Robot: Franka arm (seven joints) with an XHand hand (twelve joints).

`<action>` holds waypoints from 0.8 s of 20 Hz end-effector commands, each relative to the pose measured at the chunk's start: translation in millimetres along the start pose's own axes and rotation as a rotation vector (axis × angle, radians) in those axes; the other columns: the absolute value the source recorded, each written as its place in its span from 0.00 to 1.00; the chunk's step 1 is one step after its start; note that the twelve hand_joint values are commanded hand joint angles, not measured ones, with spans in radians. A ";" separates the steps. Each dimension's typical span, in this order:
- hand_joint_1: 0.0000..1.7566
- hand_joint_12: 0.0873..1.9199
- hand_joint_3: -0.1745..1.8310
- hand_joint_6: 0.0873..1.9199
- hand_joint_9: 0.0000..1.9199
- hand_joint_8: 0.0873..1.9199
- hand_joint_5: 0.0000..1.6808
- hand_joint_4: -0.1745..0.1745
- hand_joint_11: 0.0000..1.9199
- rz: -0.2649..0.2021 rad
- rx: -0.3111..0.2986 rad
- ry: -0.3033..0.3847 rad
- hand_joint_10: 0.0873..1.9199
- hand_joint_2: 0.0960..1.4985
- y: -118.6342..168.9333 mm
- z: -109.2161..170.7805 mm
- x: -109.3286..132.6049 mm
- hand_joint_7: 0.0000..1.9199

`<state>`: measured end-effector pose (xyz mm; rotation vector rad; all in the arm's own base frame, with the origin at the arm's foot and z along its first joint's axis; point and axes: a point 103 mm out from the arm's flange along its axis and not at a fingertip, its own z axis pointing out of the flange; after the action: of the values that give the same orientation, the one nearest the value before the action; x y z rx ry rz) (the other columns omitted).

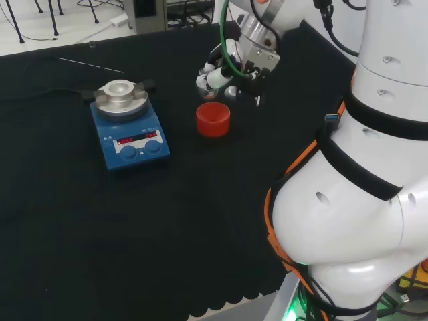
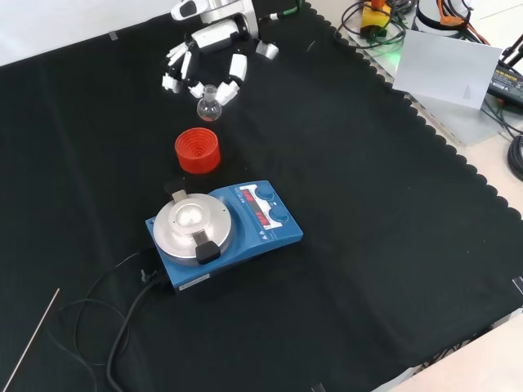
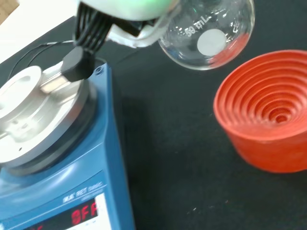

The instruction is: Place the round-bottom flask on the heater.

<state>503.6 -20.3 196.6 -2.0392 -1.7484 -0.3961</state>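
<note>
The flask (image 2: 209,104) is held in the air by the hand (image 2: 206,54), clear of the desk (image 2: 392,245), with the fingers (image 2: 234,78) curled round its neck from above. In the front view the round bulb hangs below the fingers, just above and slightly to the right of the red stand (image 2: 197,150), without touching it. In the wrist view the bulb (image 3: 207,33) is seen close up as clear glass with a white round mark on its side, lifted free beside the stand (image 3: 267,110), whose ribbed inside is bare. In the head view the glass is hard to make out among the fingers (image 1: 215,75), which are seen just above the stand (image 1: 212,120).

The heater (image 2: 225,231) is set nearer the camera than the stand in the front view, well apart from the flask. Its blue body carries a round metal top (image 2: 189,222) with nothing on it and a red lit display on the front face. In the head view the heater (image 1: 128,127) is placed to the left of the stand, on the black cloth. A black cable (image 2: 122,310) is led away from the heater across the desk.
</note>
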 end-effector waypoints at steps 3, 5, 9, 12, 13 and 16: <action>0.63 0.68 0.53 0.55 0.27 0.26 0.65 0.65 0.09 -0.012 0.015 -0.004 0.26 0.38 1.0 2.9 9.0 0.18; 0.63 0.68 0.54 0.55 0.27 0.26 0.65 0.64 0.09 -0.020 0.012 -0.019 0.26 0.38 2.5 3.8 11.0 0.18; 0.63 0.68 0.54 0.55 0.27 0.26 0.65 0.64 0.09 -0.062 0.033 -0.023 0.26 0.38 8.5 7.0 29.0 0.18; 0.63 0.68 0.54 0.55 0.27 0.26 0.65 0.64 0.09 -0.098 0.046 0.003 0.27 0.38 17.2 9.5 55.1 0.18; 0.63 0.68 0.54 0.55 0.27 0.26 0.65 0.64 0.09 -0.102 0.046 0.004 0.27 0.38 19.9 8.8 60.6 0.18; 0.63 0.68 0.54 0.55 0.27 0.26 0.65 0.64 0.09 -0.116 0.039 -0.002 0.27 0.38 28.9 5.0 77.6 0.18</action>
<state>524.7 10.4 208.7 -1.9837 -1.8281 -0.3867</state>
